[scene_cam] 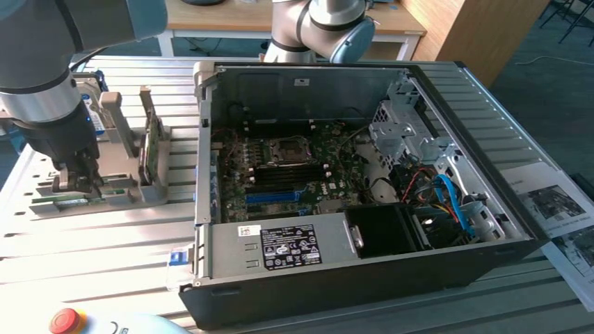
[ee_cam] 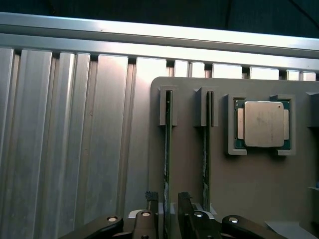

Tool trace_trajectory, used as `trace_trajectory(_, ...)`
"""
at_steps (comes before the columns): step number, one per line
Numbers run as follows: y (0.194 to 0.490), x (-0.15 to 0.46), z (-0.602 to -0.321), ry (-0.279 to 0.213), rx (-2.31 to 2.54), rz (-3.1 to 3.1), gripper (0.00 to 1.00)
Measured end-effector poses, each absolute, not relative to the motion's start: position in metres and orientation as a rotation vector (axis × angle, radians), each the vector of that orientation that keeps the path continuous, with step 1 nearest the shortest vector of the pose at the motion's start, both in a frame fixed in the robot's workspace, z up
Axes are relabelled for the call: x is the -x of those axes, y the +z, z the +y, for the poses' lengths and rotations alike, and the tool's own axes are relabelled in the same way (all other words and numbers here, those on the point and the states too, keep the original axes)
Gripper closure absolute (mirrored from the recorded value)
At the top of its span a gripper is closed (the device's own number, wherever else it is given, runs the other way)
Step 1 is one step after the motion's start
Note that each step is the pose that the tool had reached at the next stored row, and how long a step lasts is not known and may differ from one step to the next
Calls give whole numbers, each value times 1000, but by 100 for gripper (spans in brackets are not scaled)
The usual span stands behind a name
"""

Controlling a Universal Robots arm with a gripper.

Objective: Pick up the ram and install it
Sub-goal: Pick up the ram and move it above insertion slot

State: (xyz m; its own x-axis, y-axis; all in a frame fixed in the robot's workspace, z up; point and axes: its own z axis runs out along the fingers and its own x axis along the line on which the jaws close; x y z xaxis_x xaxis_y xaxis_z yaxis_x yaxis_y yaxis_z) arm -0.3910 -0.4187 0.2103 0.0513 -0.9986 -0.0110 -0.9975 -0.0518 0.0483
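We are seeing the gripper [ee_cam: 167,200] sitting low over the gray holder [ee_cam: 249,189], and its fingers are standing apart, squeezing nothing. The ram [ee_cam: 167,149] is standing on its thin edge in a holder slot, running right between the fingers. Another green stick [ee_cam: 205,149] and the silver processor chip [ee_cam: 263,123] are sitting beside it.

High oblique exterior; wrist close above shared holder [ee_cam: 249,186]
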Motion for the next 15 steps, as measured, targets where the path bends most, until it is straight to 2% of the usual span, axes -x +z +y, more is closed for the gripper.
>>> trace_trajectory(15, 203, 391, -419, -64, -2257, -2144, 70)
